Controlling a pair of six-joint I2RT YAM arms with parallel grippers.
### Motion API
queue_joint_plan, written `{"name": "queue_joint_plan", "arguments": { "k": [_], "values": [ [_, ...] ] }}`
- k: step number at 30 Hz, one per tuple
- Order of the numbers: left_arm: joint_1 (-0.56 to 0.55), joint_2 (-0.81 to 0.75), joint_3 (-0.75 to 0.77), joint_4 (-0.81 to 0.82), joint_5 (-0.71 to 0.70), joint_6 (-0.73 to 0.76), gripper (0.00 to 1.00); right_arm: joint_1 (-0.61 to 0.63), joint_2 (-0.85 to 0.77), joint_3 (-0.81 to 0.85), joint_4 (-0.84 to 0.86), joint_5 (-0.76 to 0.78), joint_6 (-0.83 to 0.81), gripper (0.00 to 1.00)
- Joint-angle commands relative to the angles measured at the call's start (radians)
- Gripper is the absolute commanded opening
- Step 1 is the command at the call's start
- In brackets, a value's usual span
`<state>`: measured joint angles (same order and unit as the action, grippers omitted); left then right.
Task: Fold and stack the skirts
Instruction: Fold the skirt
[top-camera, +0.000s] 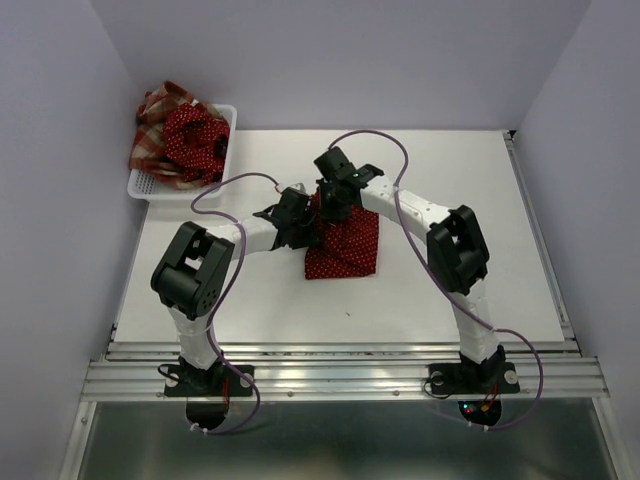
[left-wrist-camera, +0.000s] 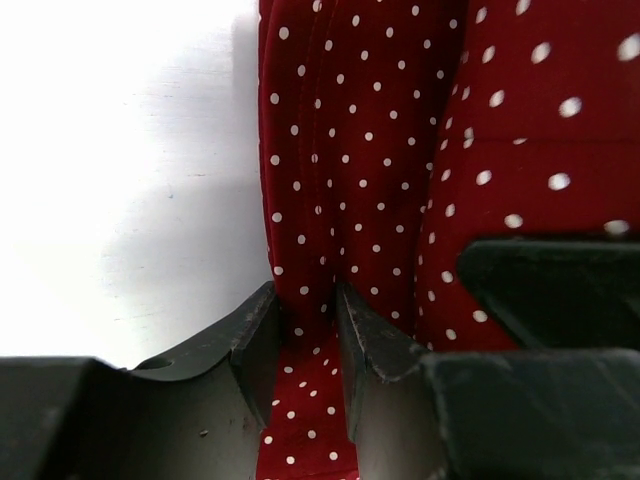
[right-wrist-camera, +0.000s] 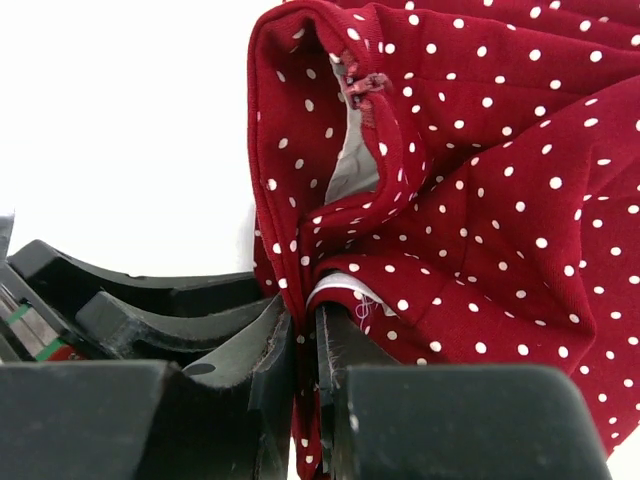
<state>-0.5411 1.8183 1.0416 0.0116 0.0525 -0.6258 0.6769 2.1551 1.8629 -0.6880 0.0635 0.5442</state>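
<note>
A dark red polka-dot skirt (top-camera: 345, 245) of soft, thin cloth lies bunched at the middle of the top view on the smooth white counter (top-camera: 450, 290), its lower part spreading into a rough rectangle. The left gripper (top-camera: 298, 226) meets its left edge. In the left wrist view this gripper (left-wrist-camera: 305, 297) has its black, curved plastic fingers (left-wrist-camera: 258, 340) pinched on a narrow vertical pleat. The right gripper (top-camera: 335, 200) sits over the skirt's top. In its own wrist view, this gripper (right-wrist-camera: 305, 312) is clamped on a gathered edge where pale lining and a stitched seam show. At the upper left of the top view, a white plastic mesh basket (top-camera: 226, 112) holds a crumpled plaid skirt (top-camera: 150, 140) and a second polka-dot skirt (top-camera: 195, 135) heaped above its rim.
</note>
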Motion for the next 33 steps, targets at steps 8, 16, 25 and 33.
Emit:
{"name": "queue_joint_plan", "arguments": {
  "k": [8,16,25,33],
  "values": [
    [0.015,-0.063,-0.022,-0.093,-0.028,0.003,0.43,0.012,0.042,0.114,-0.010,-0.037,-0.007,0.38],
    [0.029,-0.189,-0.052,-0.151,-0.098,-0.003,0.60,0.012,0.003,0.182,0.001,-0.106,-0.036,0.60],
    [0.030,-0.390,-0.129,-0.208,-0.132,-0.018,0.92,0.012,-0.104,0.205,0.016,-0.090,-0.078,1.00],
    [0.027,-0.536,-0.127,-0.173,-0.066,-0.002,0.99,0.012,-0.317,-0.065,0.061,0.044,-0.093,1.00]
  ]
}}
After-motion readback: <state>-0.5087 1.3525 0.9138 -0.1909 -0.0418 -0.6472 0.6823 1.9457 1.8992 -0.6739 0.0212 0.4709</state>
